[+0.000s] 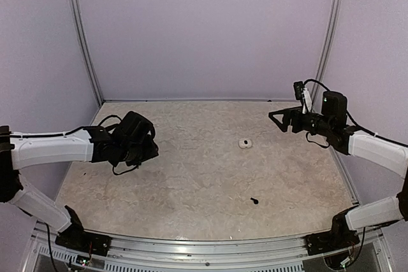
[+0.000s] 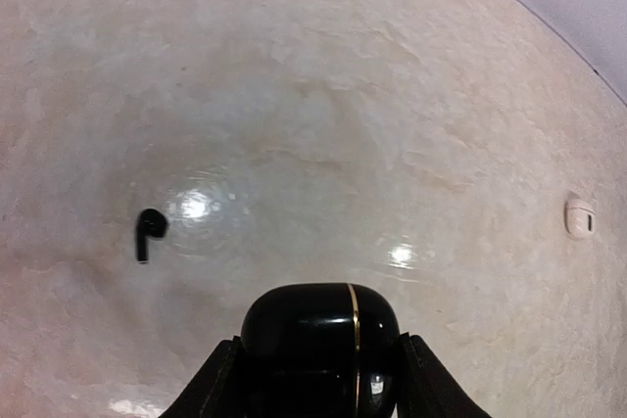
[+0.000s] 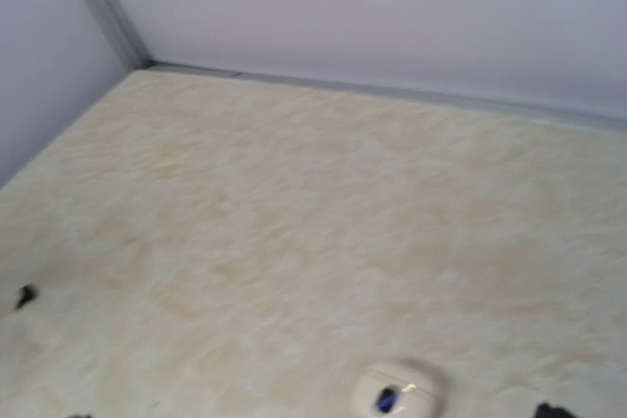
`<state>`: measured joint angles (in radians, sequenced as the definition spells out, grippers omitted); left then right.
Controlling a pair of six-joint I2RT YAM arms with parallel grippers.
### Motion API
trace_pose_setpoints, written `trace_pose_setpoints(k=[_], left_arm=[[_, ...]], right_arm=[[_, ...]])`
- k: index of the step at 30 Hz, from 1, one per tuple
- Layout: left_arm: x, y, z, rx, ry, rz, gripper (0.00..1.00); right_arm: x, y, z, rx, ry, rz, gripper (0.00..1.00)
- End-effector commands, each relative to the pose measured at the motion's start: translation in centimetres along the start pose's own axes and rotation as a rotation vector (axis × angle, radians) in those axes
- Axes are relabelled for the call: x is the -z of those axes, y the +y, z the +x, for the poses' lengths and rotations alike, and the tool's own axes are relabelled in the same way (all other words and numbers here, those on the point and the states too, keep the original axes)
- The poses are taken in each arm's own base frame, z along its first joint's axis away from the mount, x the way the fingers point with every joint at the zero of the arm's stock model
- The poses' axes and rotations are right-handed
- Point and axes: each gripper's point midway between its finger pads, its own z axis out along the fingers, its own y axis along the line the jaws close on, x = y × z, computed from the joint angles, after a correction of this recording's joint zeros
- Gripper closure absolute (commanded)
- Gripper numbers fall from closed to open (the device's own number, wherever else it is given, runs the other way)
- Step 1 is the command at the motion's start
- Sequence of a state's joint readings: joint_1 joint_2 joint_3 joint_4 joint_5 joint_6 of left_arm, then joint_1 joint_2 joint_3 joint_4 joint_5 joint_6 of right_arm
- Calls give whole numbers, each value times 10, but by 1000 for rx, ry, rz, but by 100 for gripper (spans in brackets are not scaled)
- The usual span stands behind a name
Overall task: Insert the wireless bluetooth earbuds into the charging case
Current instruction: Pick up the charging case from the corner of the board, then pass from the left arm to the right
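**Black earbud lies loose while the left jaws hold a case**

A pale marbled table (image 1: 191,176) boxed in by lilac walls carries very little. The black earbud (image 1: 254,201) lies alone at the lower centre-right of the overhead view, flat on its side, its stem running roughly left to right there. In the left wrist view it sits at middle left, well apart from the fingers and up-left of them.

The left gripper (image 2: 321,381) is clamped on the black charging case (image 2: 320,325), one finger against each flank. The right gripper (image 1: 277,121), at the upper right of the overhead frame, has its jaws wide apart with nothing between them. A white case (image 1: 244,143) rests near the table's middle, roughly between that gripper and the earbud.

Judged from overhead, the free right gripper is the nearer one, with the earbud below and slightly left of its jaws. It looks the likelier to fetch it, with a pinch across the stem.
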<state>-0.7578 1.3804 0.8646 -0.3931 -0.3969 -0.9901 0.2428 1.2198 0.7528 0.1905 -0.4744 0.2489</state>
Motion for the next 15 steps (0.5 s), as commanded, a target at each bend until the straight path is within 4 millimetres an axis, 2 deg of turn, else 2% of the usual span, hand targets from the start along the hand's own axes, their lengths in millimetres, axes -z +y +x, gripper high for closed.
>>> trace_pose_setpoints(k=[1,3,5,7,11,15], left_arm=[[20,-79,9,39,-17,205,57],[29,-114,21,107,32,351,57],[29,-135,36,142,85,388,59],[25,-145,53,124,106,328,59],[2,-151,94,144,162,222,58],[5,-174,113,236,183,315,58]], right_arm=[[8,30,11,-41,-38,-156,6],[7,38,23,-34,-29,-168,6],[5,39,33,-36,1,-162,6],[5,39,40,-44,25,-156,7],[10,46,54,-41,47,-180,10],[11,63,78,-41,66,-220,16]])
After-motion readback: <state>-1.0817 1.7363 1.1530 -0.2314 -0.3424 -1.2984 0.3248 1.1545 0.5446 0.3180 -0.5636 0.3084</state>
